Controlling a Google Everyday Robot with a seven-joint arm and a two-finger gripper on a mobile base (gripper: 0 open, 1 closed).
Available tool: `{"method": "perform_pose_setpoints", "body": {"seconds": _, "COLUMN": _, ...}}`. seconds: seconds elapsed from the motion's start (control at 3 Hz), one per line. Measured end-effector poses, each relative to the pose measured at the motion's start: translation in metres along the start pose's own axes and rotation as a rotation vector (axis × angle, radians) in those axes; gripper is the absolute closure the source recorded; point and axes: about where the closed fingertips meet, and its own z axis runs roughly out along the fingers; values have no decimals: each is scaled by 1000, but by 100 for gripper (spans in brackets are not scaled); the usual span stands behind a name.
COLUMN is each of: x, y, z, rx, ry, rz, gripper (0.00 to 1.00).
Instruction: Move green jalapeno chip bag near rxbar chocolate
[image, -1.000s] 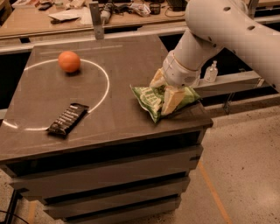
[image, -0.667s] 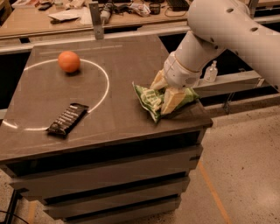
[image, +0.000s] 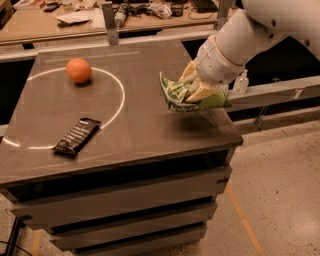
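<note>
Claw (image: 196, 86) is pinching the green jalapeno chip bag (image: 176, 94), holding it just off the desk (image: 150, 125) near the right edge, with its shadow on the surface underneath. The rxbar chocolate (image: 77, 136) lies flat at front-left across the white circle line (image: 121, 95), well apart from the bag. An orange (image: 79, 70) sits back-left inside the circle.

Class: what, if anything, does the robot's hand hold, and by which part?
The hand, above the table's right side, grips the chip bag around its middle.
</note>
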Motion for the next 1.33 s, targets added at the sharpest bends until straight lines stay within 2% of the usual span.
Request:
{"method": "perform_pose_setpoints", "body": {"seconds": 0.33, "x": -26, "y": -20, "z": -31, "rx": 91, "ry": -9, "rz": -48, "gripper": 100}}
{"method": "perform_pose_setpoints", "body": {"seconds": 0.67, "x": -52, "y": -45, "z": -47, "rx": 127, "ry": -30, "rz": -40, "gripper": 100}}
{"method": "perform_pose_setpoints", "body": {"seconds": 1.0, "x": -94, "y": -69, "z": -47, "rx": 124, "ry": -90, "rz": -21, "gripper": 100}}
{"method": "perform_pose_setpoints", "body": {"seconds": 1.33, "x": -132, "y": -84, "z": -26, "rx": 86, "ry": -127, "rz": -8, "gripper": 100}}
